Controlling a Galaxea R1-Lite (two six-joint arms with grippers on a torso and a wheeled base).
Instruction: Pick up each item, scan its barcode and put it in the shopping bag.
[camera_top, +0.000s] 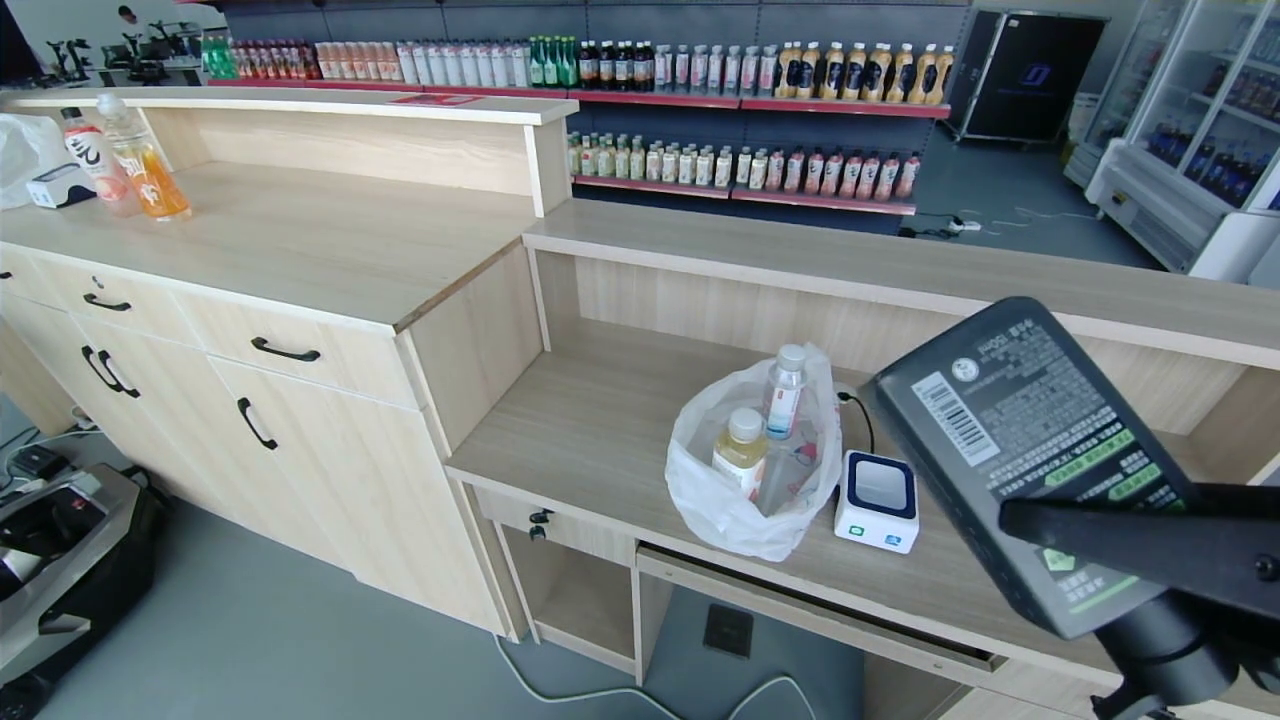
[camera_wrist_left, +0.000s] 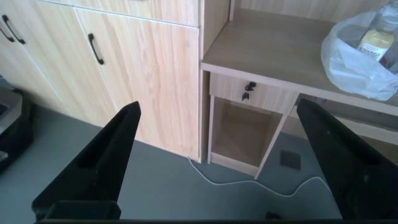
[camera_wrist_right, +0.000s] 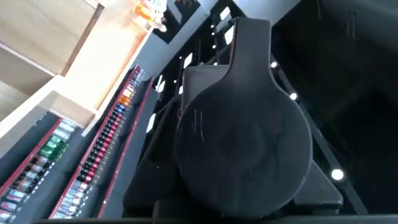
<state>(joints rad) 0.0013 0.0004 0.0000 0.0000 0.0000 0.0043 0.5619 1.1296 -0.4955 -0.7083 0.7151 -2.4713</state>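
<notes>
Shopping bag (camera_top: 700, 495) holds two bottles (camera_top: 742, 452); right jaws clamp dark package (camera_top: 1030, 440); left jaws apart.

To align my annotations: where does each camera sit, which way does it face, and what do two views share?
Head view: on the head, looking forward and down at the counter; right gripper holds a dark package.
Left wrist view: on the left wrist, facing cabinet doors and floor; left gripper, fingers open.
Right wrist view: on the right wrist, tilted towards bottle shelves; dark shape nearby, unclear.
Shared: shopping bag, head and left wrist views.
</notes>
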